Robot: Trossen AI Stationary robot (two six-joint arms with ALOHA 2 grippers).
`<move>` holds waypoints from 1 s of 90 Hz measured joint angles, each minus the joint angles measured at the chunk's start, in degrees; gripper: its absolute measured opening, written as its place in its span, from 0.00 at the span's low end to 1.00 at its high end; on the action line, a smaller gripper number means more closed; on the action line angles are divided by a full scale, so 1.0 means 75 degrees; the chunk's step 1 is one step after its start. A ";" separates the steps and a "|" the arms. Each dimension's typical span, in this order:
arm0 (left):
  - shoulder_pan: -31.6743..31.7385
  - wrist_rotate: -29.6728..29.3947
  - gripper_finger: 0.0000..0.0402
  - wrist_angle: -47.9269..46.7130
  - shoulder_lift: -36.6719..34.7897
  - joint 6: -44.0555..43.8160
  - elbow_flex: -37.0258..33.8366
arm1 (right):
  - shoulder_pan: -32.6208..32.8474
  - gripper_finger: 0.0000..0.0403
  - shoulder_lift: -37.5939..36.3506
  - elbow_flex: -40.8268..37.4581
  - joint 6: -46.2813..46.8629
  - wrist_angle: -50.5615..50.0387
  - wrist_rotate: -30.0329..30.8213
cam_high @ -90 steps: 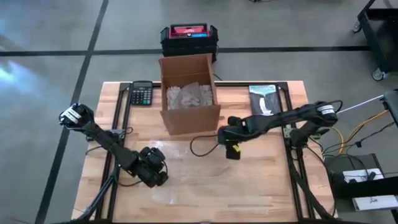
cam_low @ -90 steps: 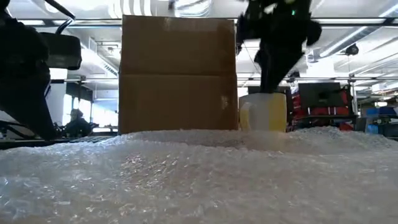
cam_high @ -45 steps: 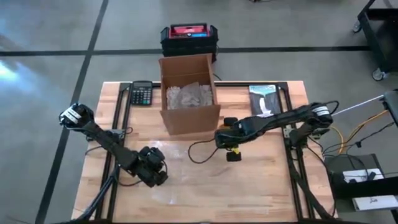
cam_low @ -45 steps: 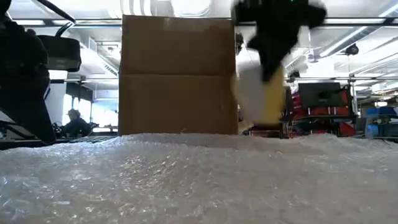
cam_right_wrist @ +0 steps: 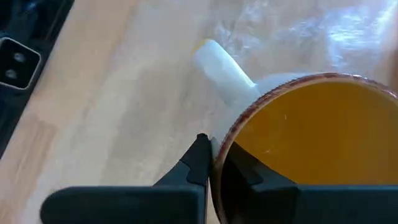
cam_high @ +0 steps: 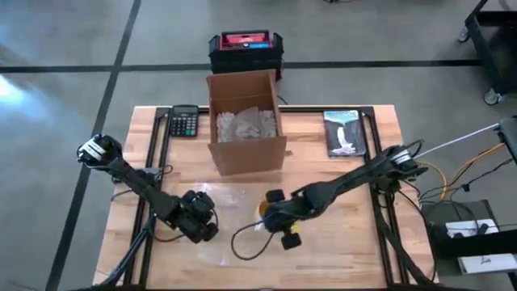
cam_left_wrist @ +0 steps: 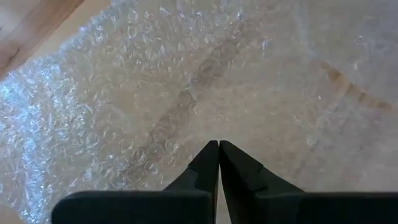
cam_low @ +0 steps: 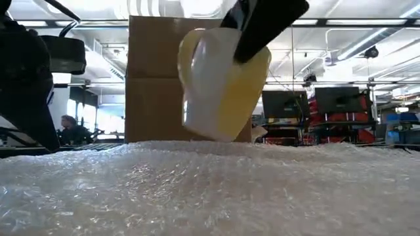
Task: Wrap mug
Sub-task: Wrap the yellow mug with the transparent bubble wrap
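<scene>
While the right gripper (cam_right_wrist: 210,163) pinched the rim of the white ceramic mug with a yellow interior (cam_low: 220,82), one finger inside and one outside, the mug hung tilted above the sheet of clear bubble wrap (cam_low: 210,187), its handle toward the left arm. Seen from above, the mug (cam_high: 265,209) sat under the right arm at the sheet's edge, near the middle front of the wooden bench (cam_high: 347,242). The left gripper (cam_left_wrist: 218,163) was clenched with its fingertips pressed together, holding nothing visible, and rested low over the bubble wrap (cam_left_wrist: 205,81) at the bench's front left. An open brown cardboard box (cam_high: 245,121) holding crumpled paper stood behind the sheet, with a black calculator (cam_high: 184,121) to its left and a dark booklet (cam_high: 342,132) to its right
</scene>
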 joint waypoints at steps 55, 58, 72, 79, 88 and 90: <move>-0.0006 0.0057 0.00 0.0411 -0.0006 0.0265 0.0006 | -0.0041 0.29 0.0602 0.0722 -0.0270 -0.0115 -0.0025; -0.0006 0.0057 0.00 0.0412 -0.0006 0.0265 0.0006 | -0.0049 0.32 0.0606 0.0762 -0.0333 -0.0237 -0.0025; -0.0006 0.0058 0.00 0.0411 -0.0006 0.0265 0.0006 | -0.0129 0.43 0.0395 0.1397 0.0053 -0.1641 -0.0023; -0.0006 0.0058 0.00 0.0408 -0.0009 0.0262 0.0006 | -0.0138 0.47 0.0185 0.1781 0.0590 -0.2587 -0.0004; -0.0006 0.0058 0.00 0.0417 -0.0009 0.0306 0.0006 | -0.0011 0.49 -0.0010 0.1981 0.1409 -0.3651 0.0003; -0.0006 0.0058 0.00 0.0424 -0.0009 0.0340 0.0006 | 0.0054 0.50 -0.0046 0.1976 0.1602 -0.3918 -0.0002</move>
